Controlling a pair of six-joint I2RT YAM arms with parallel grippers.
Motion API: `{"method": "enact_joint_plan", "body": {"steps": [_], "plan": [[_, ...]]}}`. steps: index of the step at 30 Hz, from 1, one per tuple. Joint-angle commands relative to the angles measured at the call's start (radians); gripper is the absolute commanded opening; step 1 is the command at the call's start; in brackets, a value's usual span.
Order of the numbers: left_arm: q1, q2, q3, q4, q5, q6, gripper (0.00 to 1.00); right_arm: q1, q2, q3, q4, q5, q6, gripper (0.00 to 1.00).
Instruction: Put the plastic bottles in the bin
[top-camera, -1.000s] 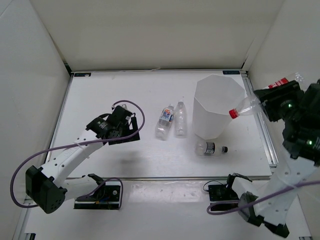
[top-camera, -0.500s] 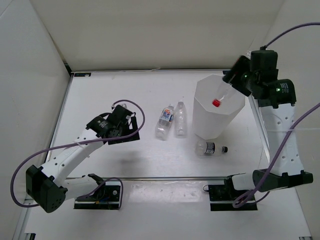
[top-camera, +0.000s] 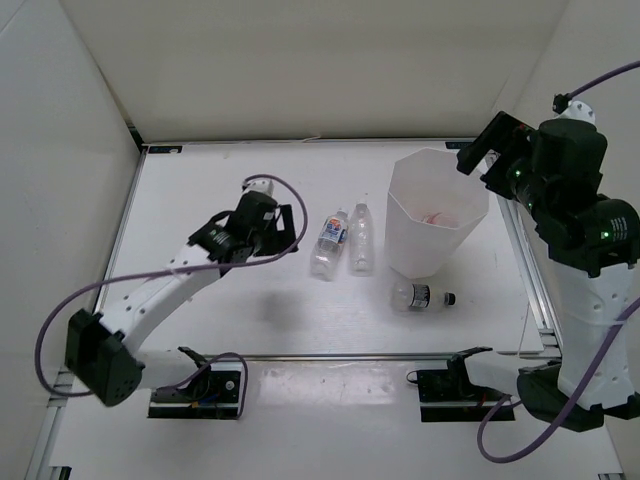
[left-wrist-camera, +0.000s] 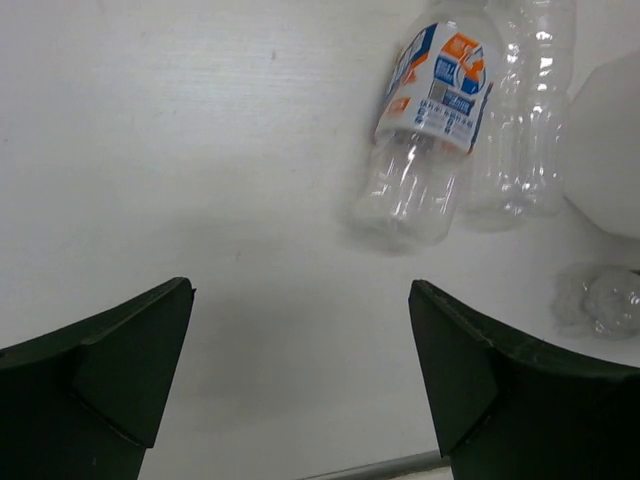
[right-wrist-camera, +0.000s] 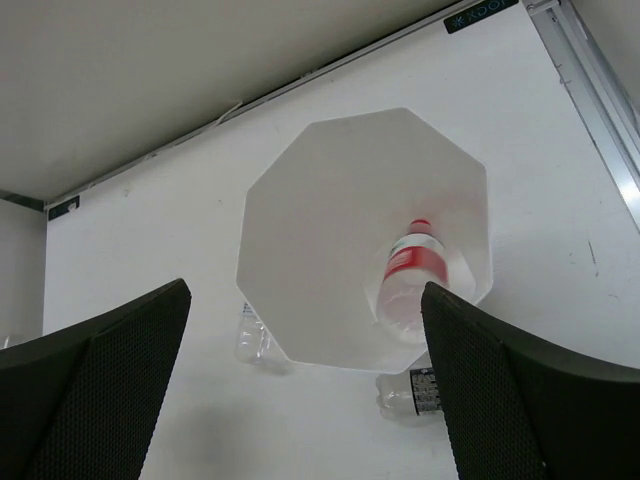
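Inside the white bin (right-wrist-camera: 310, 225) lies the red-capped, red-labelled bottle (right-wrist-camera: 410, 272).

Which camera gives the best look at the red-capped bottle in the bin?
The right wrist view. It looks down into the bin, so the red-capped bottle shows clearly, cap and red label included. The top external view shows only a faint pinkish patch inside. The left wrist view misses it.
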Motion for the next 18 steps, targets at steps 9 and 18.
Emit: {"method": "enact_joint_plan", "body": {"steps": [9,18], "plan": [[0.007,0.513,0.343,0.112,0.091,0.194,1.00,0.005,-0.030,-0.008,0.007,-0.059,-0.098,1.00],[0.026,0.709,0.508,0.232,0.341,0.250,1.00,0.005,-0.073,-0.119,0.016,-0.133,-0.098,1.00]]}}
